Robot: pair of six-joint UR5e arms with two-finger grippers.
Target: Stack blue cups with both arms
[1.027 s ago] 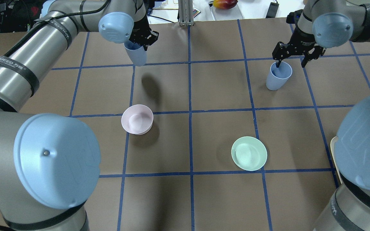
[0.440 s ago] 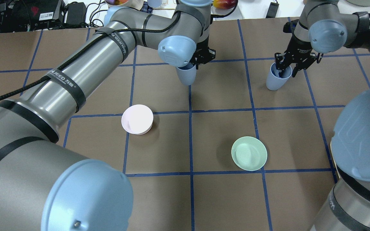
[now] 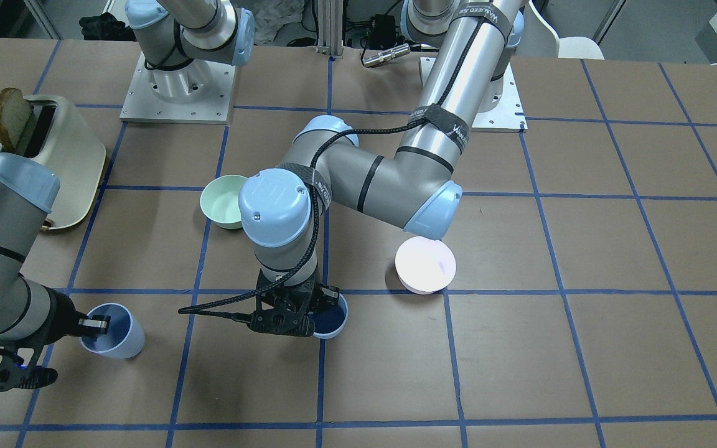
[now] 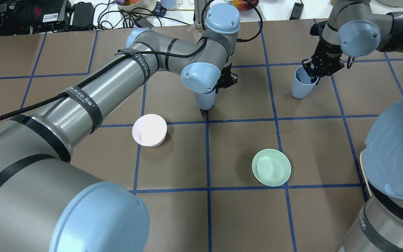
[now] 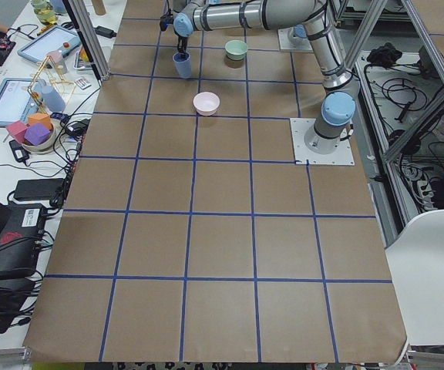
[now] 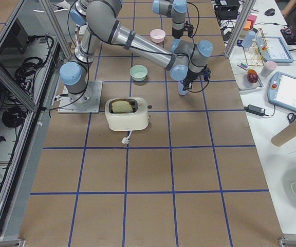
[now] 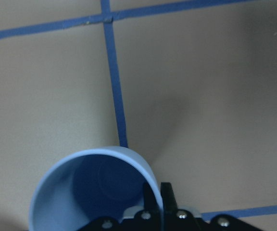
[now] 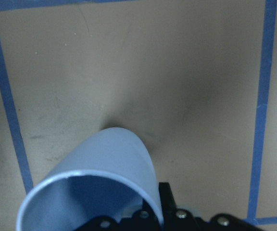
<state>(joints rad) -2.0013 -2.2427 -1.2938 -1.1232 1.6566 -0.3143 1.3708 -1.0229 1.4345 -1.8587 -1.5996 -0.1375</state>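
- First blue cup (image 4: 205, 100): smooth tapered plastic tumbler, pale periwinkle outside, darker blue inside, thin light rim.
- Upright near the table's middle, over a crossing of tape lines; cannot tell whether the base touches the paper.
- Pinched at the rim by the left gripper (image 7: 157, 195), one black finger inside the wall and one outside, jaws clenched on it.
- Second blue cup (image 4: 300, 88): same shape and finish, tilted, base down at the paper, well apart from the first, on the robot's right.
- Gripped at the upper wall by the right gripper (image 4: 313, 72), jaws closed across the rim.
- Pale pink bowl (image 4: 149, 130): round, matte, wider than the cups, nearer the robot's left.
- Mint-green bowl (image 4: 271, 167): round, shallow, glossy inside.
- Table (image 4: 243, 147): flat brown paper, gridded with blue tape (image 4: 207, 150).
- Cream toaster (image 3: 53, 162), rounded, with a brown bread slice (image 3: 13, 118) sticking up.
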